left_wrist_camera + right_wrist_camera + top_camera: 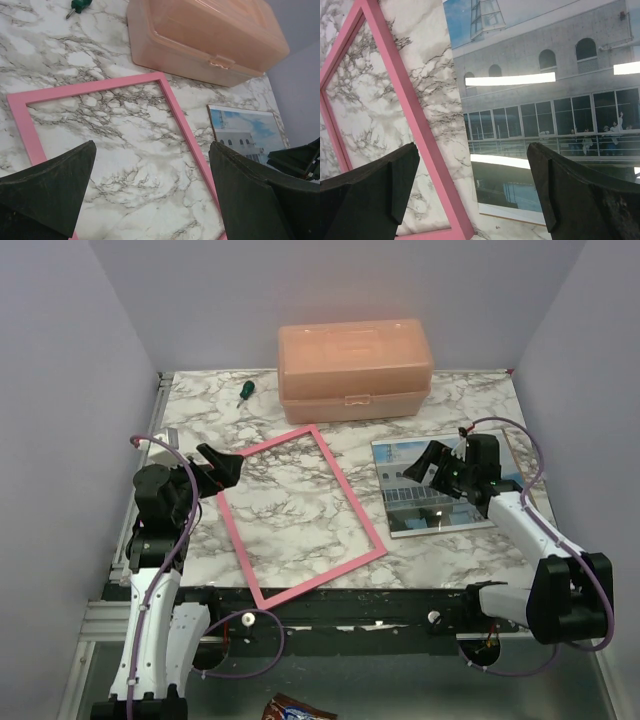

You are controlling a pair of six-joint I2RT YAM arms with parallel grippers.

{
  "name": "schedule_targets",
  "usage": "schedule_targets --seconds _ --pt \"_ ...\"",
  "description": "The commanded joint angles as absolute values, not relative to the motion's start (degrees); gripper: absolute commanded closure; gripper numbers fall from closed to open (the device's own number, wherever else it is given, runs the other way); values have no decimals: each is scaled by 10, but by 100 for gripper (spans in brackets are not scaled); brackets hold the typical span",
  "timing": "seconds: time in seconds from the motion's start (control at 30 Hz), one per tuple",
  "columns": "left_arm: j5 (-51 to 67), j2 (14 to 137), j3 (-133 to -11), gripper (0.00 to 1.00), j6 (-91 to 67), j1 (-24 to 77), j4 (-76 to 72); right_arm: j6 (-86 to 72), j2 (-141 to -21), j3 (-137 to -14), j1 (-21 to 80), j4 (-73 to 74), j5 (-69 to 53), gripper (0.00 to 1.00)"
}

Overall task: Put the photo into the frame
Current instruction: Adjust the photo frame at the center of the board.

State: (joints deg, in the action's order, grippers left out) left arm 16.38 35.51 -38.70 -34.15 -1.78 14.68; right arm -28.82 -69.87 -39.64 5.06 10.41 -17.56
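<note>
The pink frame [300, 514] lies flat and tilted at the middle of the marble table, with bare marble showing inside it; it also shows in the left wrist view [176, 110] and the right wrist view [405, 100]. To its right the glossy photo [420, 508] of a white building under blue sky lies flat [245, 132] [540, 115]. My left gripper [222, 466] hovers open over the frame's left corner, nothing between its fingers [55, 185]. My right gripper [428, 462] hovers open above the photo, its fingers [570, 195] empty.
A peach plastic box [355, 368] with a latched lid stands at the back of the table [470, 400]. A green-handled screwdriver [244, 390] lies to its left. Grey walls close in the sides and back.
</note>
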Motion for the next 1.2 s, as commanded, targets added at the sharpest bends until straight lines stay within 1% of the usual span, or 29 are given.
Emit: schedule_targets --seconds 0.0,0.2,0.47,0.63,0.7,0.83,0.9,0.97,1.03,1.17 --pt "177 360 -391 1 -349 -21 135 -282 -717 -419 75 117 -204 0" --pt "195 377 -421 1 -324 -21 174 -292 -774 -452 206 127 -116 0" --pt "214 421 -474 1 -289 -17 255 -281 -912 -572 366 183 7 1" --pt "192 448 -517 1 -262 23 301 -285 -990 -634 410 231 121 10" --pt "188 449 -525 1 -255 35 307 -283 -1010 -644 415 233 133 13" --pt "195 451 -531 1 -257 52 299 -280 -1037 -647 422 225 130 24" --pt "193 455 -537 1 -256 61 300 -280 -1045 -645 428 221 135 28" --pt "190 458 -539 1 -257 70 299 -282 -1051 -645 434 221 134 35" --pt "185 463 -540 1 -259 77 296 -283 -1051 -645 439 222 133 45" --pt "162 478 -548 1 -254 100 305 -299 -1040 -641 441 230 123 69"
